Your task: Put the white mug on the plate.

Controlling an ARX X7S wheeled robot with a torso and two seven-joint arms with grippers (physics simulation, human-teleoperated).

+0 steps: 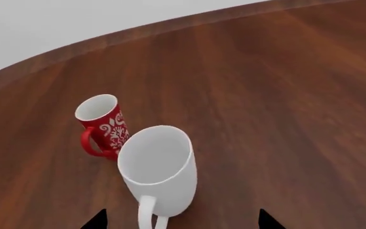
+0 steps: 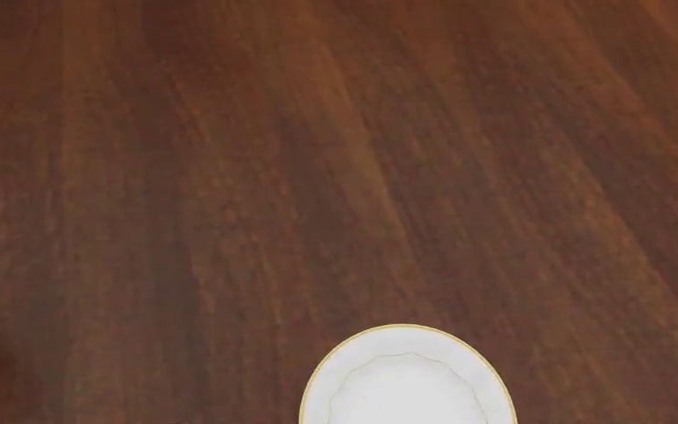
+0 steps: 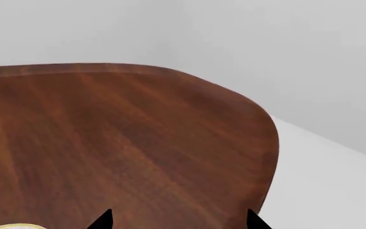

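Left hand (image 1: 181,220) hovers spread open just short of the upright white mug (image 1: 158,168), handle facing it for the grab, red mug (image 1: 102,125) close behind, plate (image 2: 408,382) well apart, empty.

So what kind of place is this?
Probably a dining or kitchen table in a plain room. There's a big wooden table with a white mug, a red mug, and a gold-rimmed plate on it, with bare pale walls behind.
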